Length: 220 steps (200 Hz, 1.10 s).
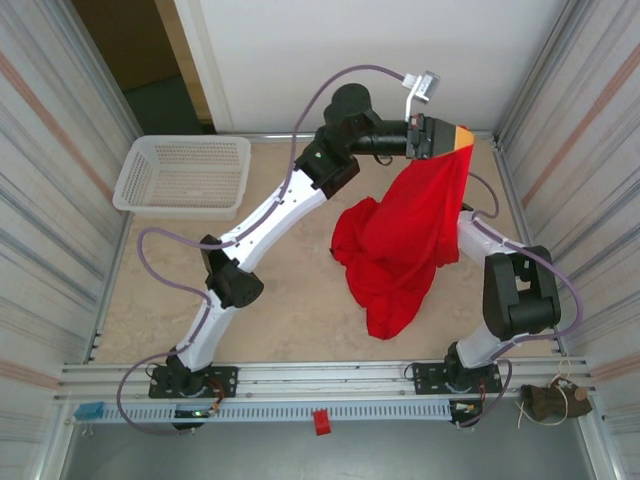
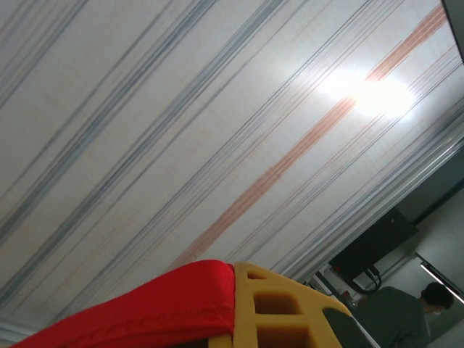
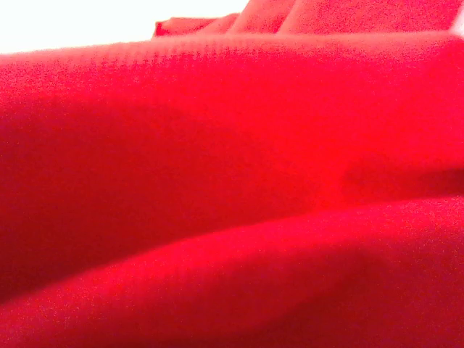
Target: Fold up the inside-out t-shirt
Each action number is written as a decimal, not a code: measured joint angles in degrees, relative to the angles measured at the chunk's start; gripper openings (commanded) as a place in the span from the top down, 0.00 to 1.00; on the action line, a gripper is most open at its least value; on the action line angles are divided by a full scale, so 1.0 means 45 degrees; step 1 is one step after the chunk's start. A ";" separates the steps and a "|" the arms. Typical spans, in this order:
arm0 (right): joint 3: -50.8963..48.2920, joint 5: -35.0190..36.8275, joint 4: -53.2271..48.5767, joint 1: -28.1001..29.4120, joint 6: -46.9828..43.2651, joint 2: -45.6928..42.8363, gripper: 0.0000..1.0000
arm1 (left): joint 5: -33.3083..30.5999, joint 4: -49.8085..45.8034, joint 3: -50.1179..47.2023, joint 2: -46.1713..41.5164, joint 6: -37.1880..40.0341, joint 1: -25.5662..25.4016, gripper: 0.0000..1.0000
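The inside-out t-shirt (image 1: 400, 240) is bright red and hangs from one pinched edge at the back right, its lower part heaped on the table. My left gripper (image 1: 460, 136) is raised high there and shut on that edge. In the left wrist view a yellow finger (image 2: 279, 308) presses against the red hem (image 2: 145, 312). My right arm (image 1: 515, 290) reaches from the right side in under the hanging cloth, which hides its gripper. Red fabric (image 3: 232, 181) lies right against the right wrist camera.
A white mesh basket (image 1: 185, 175) stands at the back left of the beige table (image 1: 290, 290). Striped walls close in both sides. The left arm's links (image 1: 260, 220) stretch diagonally across the table's middle.
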 measured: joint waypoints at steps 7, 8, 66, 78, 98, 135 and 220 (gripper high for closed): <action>-0.0044 -0.0058 -0.0049 0.0185 -0.0034 0.0010 0.20 | -0.0010 0.0010 0.0185 0.0000 -0.0019 0.0107 1.00; -0.0053 -0.0063 -0.0049 0.0209 -0.0039 0.0010 0.20 | -0.0010 0.0015 0.0204 0.0000 -0.0024 0.0121 1.00; -0.0034 0.0797 -0.0495 0.1802 -0.0287 0.1180 0.01 | 0.0019 -0.0049 0.0510 0.0000 -0.0058 0.0262 1.00; -0.0034 0.1098 -0.0627 0.1889 -0.0287 0.1452 0.01 | 0.0068 -0.0029 0.0359 -0.0015 -0.0078 0.0243 1.00; 0.0068 0.1549 -0.0777 0.2001 -0.0272 0.1632 0.01 | 0.0112 -0.0024 -0.0029 -0.0039 -0.0117 0.0185 1.00; 0.0743 0.2739 -0.1394 0.2521 -0.0024 0.2069 0.01 | 0.0151 0.0029 -0.0185 -0.0039 -0.0185 -0.0102 1.00; 0.1943 0.4095 -0.2293 0.2968 0.1642 0.3191 0.50 | 0.0277 -0.0073 -0.0185 -0.0194 -0.0355 -0.0602 1.00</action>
